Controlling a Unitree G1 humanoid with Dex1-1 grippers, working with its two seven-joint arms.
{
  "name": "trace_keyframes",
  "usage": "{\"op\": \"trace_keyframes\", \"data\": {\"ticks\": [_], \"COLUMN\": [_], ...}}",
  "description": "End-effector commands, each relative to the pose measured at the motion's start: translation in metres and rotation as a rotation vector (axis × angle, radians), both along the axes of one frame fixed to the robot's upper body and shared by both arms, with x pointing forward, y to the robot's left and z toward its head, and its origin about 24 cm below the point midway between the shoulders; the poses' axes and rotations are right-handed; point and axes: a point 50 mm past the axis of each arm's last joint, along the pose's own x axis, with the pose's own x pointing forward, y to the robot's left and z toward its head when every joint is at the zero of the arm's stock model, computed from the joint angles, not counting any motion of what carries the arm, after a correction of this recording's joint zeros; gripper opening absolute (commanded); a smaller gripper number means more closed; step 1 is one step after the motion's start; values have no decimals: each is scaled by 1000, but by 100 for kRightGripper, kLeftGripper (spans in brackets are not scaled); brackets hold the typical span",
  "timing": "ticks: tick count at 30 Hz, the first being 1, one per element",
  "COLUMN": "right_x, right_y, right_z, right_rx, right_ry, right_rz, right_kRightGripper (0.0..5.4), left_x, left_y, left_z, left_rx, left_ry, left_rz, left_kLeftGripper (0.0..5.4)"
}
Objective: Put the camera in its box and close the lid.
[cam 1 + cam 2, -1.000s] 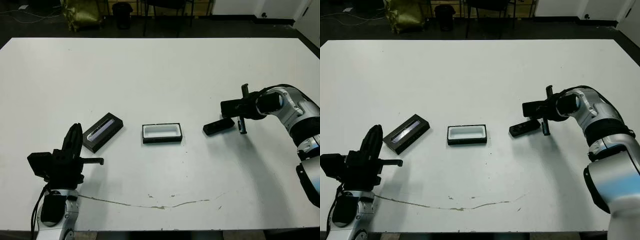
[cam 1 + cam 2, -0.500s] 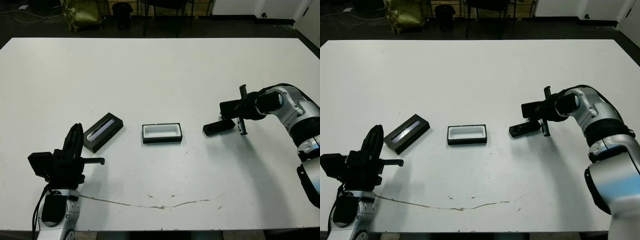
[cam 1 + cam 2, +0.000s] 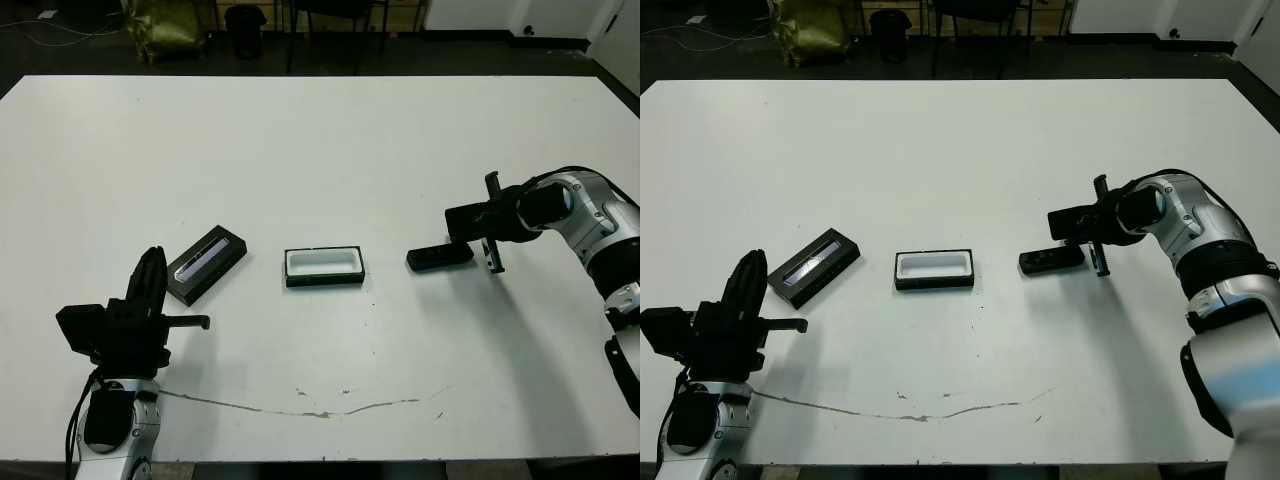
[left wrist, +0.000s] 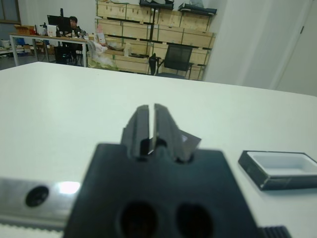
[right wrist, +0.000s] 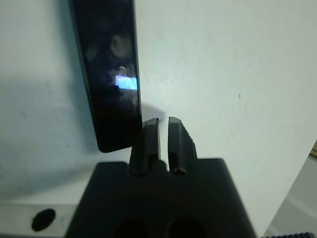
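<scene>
While the right arm reaches in from three o'clock, here is how the white table [image 3: 330, 140] reads:

Camera: the camera [image 3: 439, 257] lies flat on the table at about three o'clock from the box, a clear gap between them, its long side running roughly nine to three and tipped up a touch at the three o'clock end. In the right wrist view it shows as a dark glossy bar [image 5: 110, 69] with a small bluish glint on it.

Box: the box [image 3: 324, 267] sits near the middle of the table, open, white lining up, nothing in it. The left wrist view catches it too [image 4: 280, 169].

Lid: the lid [image 3: 206, 264] lies on the table at nine o'clock of the box, apart from it, set on a slant with its pale strip facing up.

Right end effector: the right end effector [image 3: 492, 247] hangs just at the three o'clock end of the camera, fingers [image 5: 151, 141] pressed together with only a sliver between them, pinching nothing. Whether it touches the camera, I cannot tell.

Left end effector: the left end effector [image 3: 152, 280] stands at about seven o'clock of the lid, near the table's front edge, fingers [image 4: 140, 126] together, holding nothing.

Beyond the table: a person sits at a far desk in the left wrist view.
</scene>
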Motion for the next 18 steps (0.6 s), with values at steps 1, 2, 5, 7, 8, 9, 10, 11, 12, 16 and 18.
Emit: {"op": "trace_keyframes", "data": {"ticks": [1, 2, 5, 7, 8, 9, 10, 11, 12, 16, 18], "right_x": [-9, -10, -13, -14, -15, -16, -17, -17, -19, -23, -24], "right_y": [-9, -9, -5, -3, -2, -1, 0, 1, 1, 5, 5], "right_z": [-8, -8, -6, -5, -5, -4, -4, -4, -3, 5, 7], "right_rx": [20, 5, -21, -21, -24, -23, -18, -13, -10, -8, -15], "right_ry": [59, 52, 42, 58, 67, 77, 83, 86, 85, 96, 92], "right_rz": [-18, 12, 76, 66, 60, 54, 49, 53, 64, 73, 59], "right_kRightGripper": [2, 2, 2, 2, 2, 2, 2, 2, 2, 2, 2], "left_x": [-1, -1, -2, -2, -2, -2, -2, -2, -1, -1, 0], "left_y": [1, 1, 1, 1, 1, 0, 0, 1, 1, 1, 1], "left_z": [-5, -5, -5, -5, -4, -4, -4, -4, -4, -3, -3], "left_rx": [0, -7, 2, 2, -2, -4, -3, -2, 0, 7, 6], "left_ry": [25, 28, 37, 37, 37, 35, 35, 34, 31, 27, 24], "left_rz": [4, 3, 7, 5, 4, 5, 6, 7, 6, 7, 4], "left_kLeftGripper": [0, 0, 0, 0, 0, 0, 0, 0, 0, 0, 0]}}
